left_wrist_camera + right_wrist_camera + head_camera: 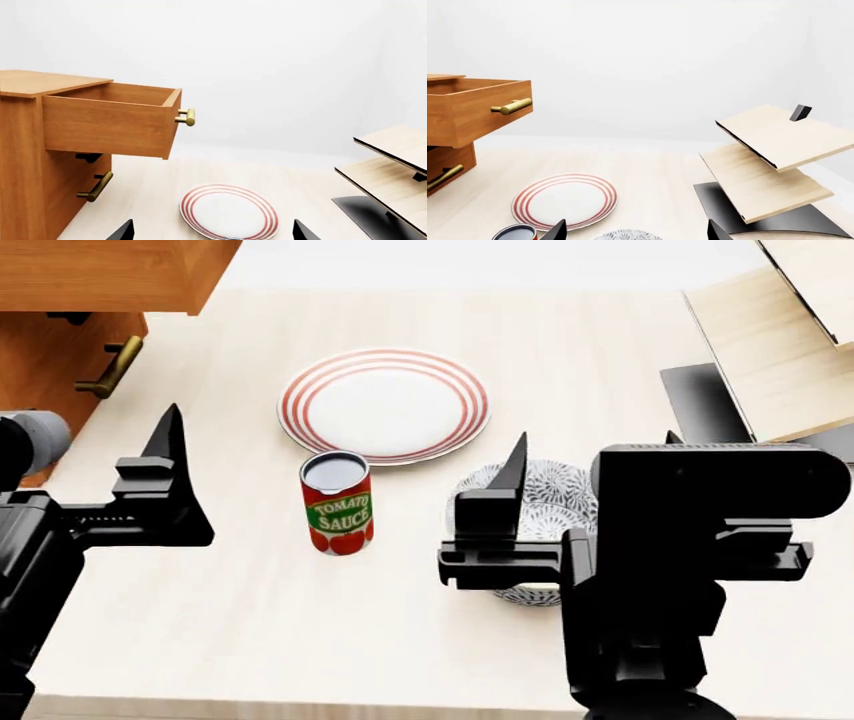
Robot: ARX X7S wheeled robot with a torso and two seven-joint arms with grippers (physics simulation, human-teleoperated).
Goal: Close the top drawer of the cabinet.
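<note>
top drawer: pulled well out of the cabinet, so the open box overhangs the counter; seen at the far left of the head view. its inside appears empty as far as can be seen.
drawer look: orange-brown wood grain, a plain box with thin walls and a short brass bar handle standing off the front panel; a dark runner bracket is seen beneath it.
lower drawer: its front sits flush with the cabinet face, and its brass handle is exposed below the overhang.
left tool: held low over the counter, well short of the drawer; two fingertips are seen spread wide in the left wrist view, so it is released and nothing is gripped.
right tool: likewise spread and empty, held above a patterned bowl.
reason for the pose: both arms are judged to be parked at a ready height, with the left one nearer the cabinet, so a push on the drawer front would most likely fall to it.
other things: a red-ringed plate lies between cabinet and tools, a tomato sauce can stands just beside it, and a tilted pale board rack on a black base is set at the right.
task stage: not yet begun, judging by the gap.
</note>
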